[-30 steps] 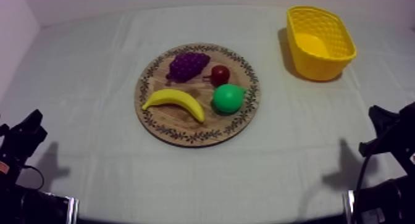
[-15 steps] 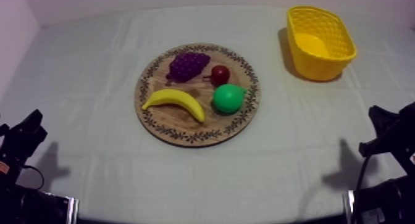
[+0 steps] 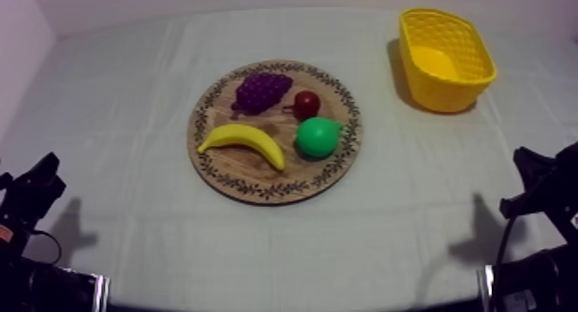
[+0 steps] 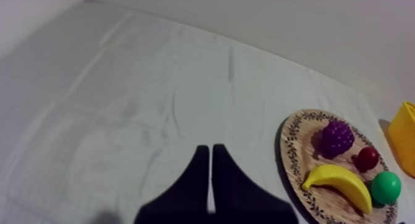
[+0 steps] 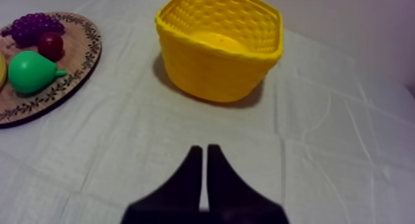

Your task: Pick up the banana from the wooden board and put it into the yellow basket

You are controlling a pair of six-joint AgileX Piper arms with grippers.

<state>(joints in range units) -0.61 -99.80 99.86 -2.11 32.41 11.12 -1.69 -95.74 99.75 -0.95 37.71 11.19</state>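
The yellow banana lies on the front left of the round wooden board, which sits mid-table. In the left wrist view the banana rests on the board well off to the side of my left gripper, whose fingers lie together, shut on nothing. The yellow basket stands at the far right of the table. My right gripper is shut with nothing in it, over bare cloth a short way in front of the basket. Both arms rest low at the table's front corners, left and right.
Purple grapes, a small red fruit and a green pear share the board with the banana. Grey-white cloth lies bare between the board and the basket and along the front of the table.
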